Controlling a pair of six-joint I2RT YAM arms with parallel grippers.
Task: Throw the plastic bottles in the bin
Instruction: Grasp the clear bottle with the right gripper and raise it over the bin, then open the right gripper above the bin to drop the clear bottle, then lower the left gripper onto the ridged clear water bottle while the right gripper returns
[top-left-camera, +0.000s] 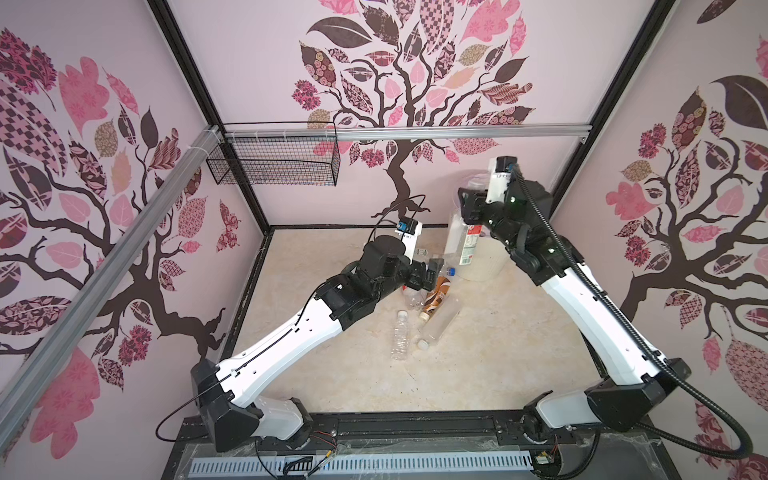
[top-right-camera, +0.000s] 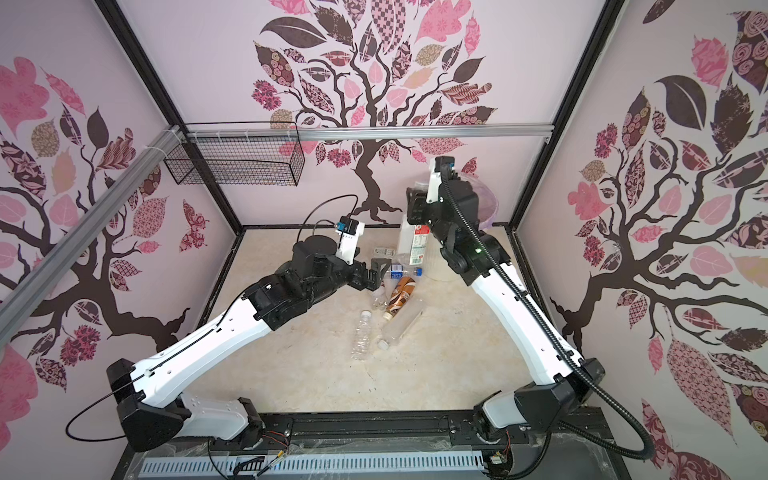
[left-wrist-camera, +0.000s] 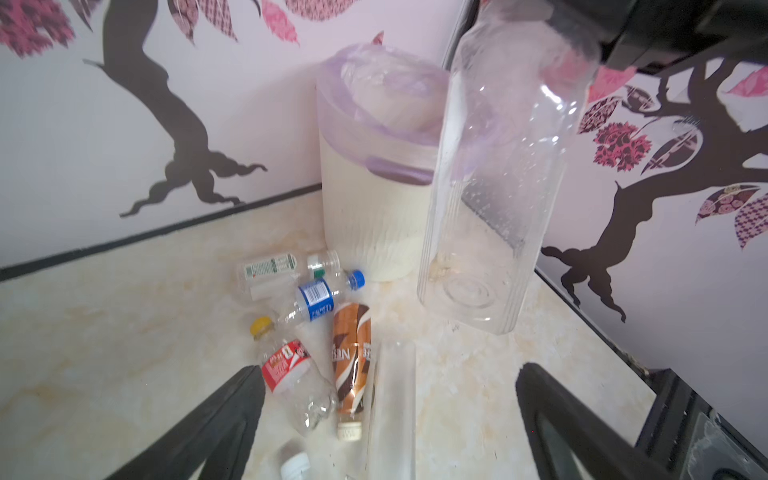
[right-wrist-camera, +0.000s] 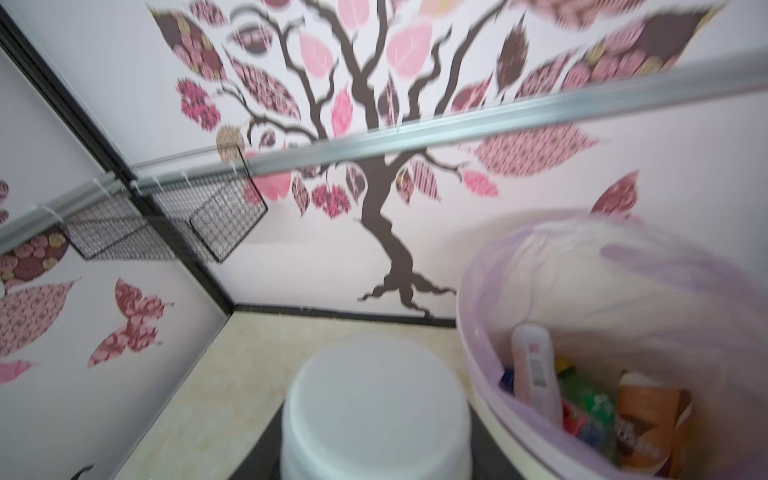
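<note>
The right gripper (top-left-camera: 469, 208) clamps the top of a big clear bottle (left-wrist-camera: 498, 166) hanging upright just beside the bin (left-wrist-camera: 365, 208), not over its mouth; the rim likely must be crossed; the left gripper (left-wrist-camera: 390, 372) gapes empty over the floor bottles (left-wrist-camera: 351, 357).

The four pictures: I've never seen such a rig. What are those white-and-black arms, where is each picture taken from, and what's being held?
It is one robot with two arms, each ending in a two-fingered gripper. Two pictures look down from overhead; the other two come from a camera on each wrist. On the table lie small plastic bottles, among them a blue-labelled bottle and a brown-labelled bottle. The left gripper hangs open above them, holding nothing. The right gripper clamps a large clear bottle by its top, beside the bin, a cream tub lined with a lilac bag. The right wrist view shows more bottles inside it.
</note>
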